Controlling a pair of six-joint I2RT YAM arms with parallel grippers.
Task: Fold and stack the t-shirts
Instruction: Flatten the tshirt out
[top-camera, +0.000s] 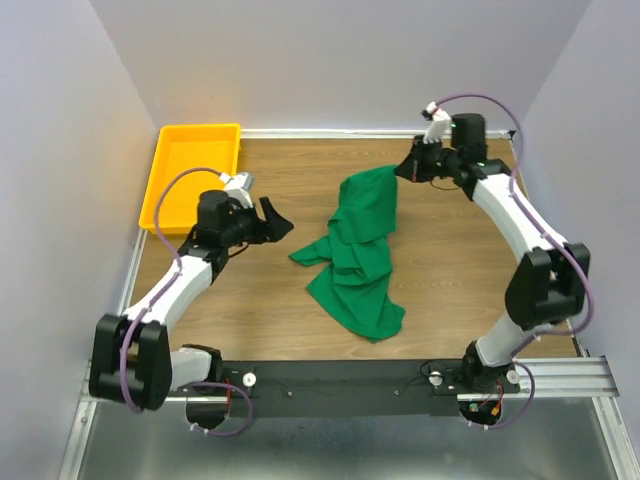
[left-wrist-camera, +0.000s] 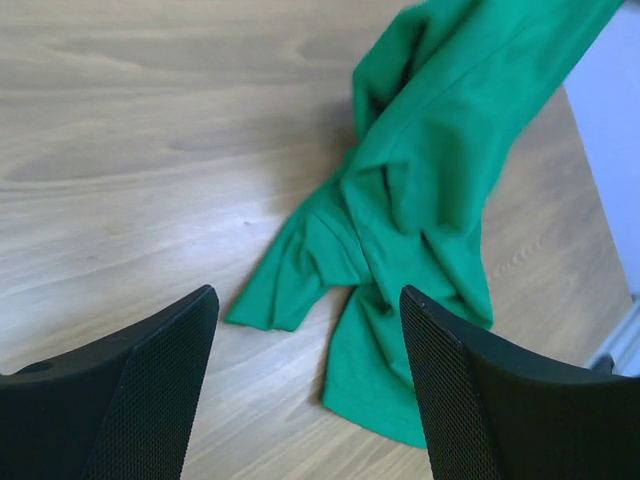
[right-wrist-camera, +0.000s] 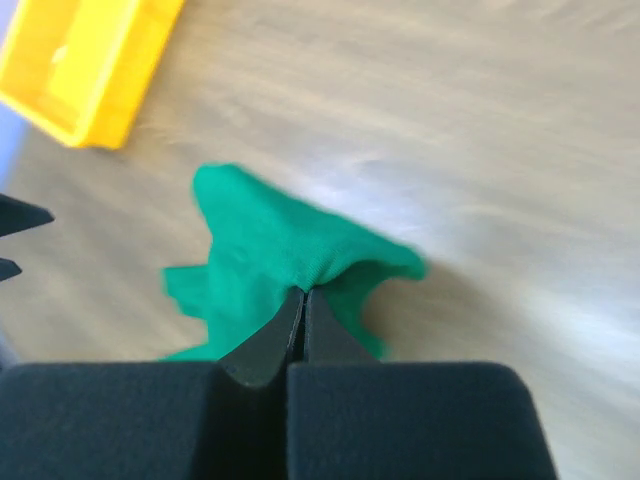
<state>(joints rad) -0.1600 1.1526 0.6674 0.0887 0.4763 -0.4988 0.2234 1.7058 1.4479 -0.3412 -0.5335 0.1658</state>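
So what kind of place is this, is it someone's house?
Probably a robot lab booth, not a house: two black-and-white robot arms bolted to a metal rail, and plain pale walls boxing in a wood-grain table.

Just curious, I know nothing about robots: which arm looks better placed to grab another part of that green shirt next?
Left, probably. The left fingers are open and empty, facing a loose edge of the t-shirt; the right fingers are shut on its far corner.

The right wrist view blurs the t-shirt (right-wrist-camera: 270, 250), and the yellow tray (right-wrist-camera: 130, 90) runs off its corner.
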